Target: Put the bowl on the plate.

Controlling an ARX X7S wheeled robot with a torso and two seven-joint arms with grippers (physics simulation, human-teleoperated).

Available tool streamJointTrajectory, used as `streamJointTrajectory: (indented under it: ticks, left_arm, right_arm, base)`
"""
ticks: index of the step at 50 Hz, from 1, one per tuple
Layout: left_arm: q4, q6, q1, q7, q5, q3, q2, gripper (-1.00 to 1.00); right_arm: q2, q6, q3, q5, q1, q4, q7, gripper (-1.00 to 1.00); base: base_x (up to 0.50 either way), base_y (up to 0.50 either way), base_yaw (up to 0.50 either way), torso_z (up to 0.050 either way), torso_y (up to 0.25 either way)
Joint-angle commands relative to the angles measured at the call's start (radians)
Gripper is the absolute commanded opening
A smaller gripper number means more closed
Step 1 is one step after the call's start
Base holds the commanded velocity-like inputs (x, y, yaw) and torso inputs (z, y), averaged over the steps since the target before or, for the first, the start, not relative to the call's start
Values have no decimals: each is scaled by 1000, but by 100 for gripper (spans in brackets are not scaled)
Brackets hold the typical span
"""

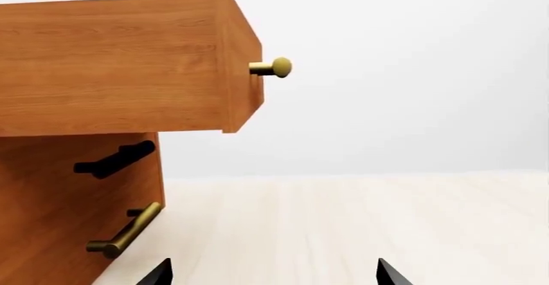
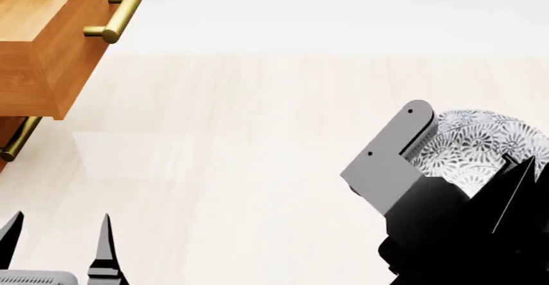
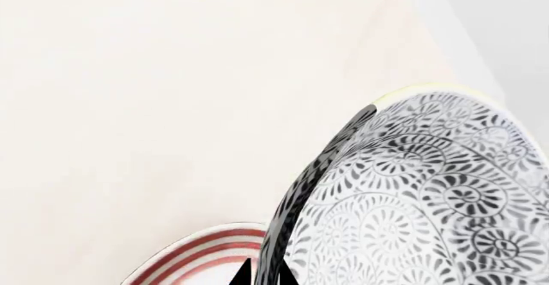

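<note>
The bowl (image 2: pixel 480 147), white with a dense grey floral pattern, hangs at the right of the head view, above the pale tabletop. My right gripper (image 2: pixel 521 166) is shut on its rim. In the right wrist view the gripper (image 3: pixel 264 267) pinches the bowl wall (image 3: pixel 412 201), one fingertip inside and one outside. Behind the fingertips shows an edge of the plate (image 3: pixel 202 253), white with red rings, lying on the table. My right arm hides the plate in the head view. My left gripper (image 2: pixel 58 233) (image 1: pixel 274 272) stands open and holds nothing, at the near left, far from the bowl.
A wooden cabinet stands at the left with a pulled-out drawer (image 2: pixel 43 40) carrying a brass bar handle (image 2: pixel 116 15). The left wrist view shows the same drawer (image 1: pixel 112 60), its brass handle seen end-on, jutting over the pale wooden table (image 2: pixel 257 137).
</note>
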Motion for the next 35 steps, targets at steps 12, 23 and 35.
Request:
streamJointTrajectory:
  ticks: [12, 23, 35]
  left_arm:
    - [-5, -3, -12, -2, -1, 11, -1, 100]
    - [-8, -3, -16, -2, -5, 13, -4, 100]
    - [-16, 7, -15, -2, -7, 14, -5, 100]
  right_arm:
    - [205, -111, 56, 117, -91, -173, 149, -100]
    - [266, -174, 63, 147, -140, -227, 184, -100]
    - [349, -259, 68, 148, -208, -272, 186, -100]
  base:
    - [0, 0, 0, 0, 0]
    - [0, 0, 0, 0, 0]
    - [0, 0, 0, 0, 1]
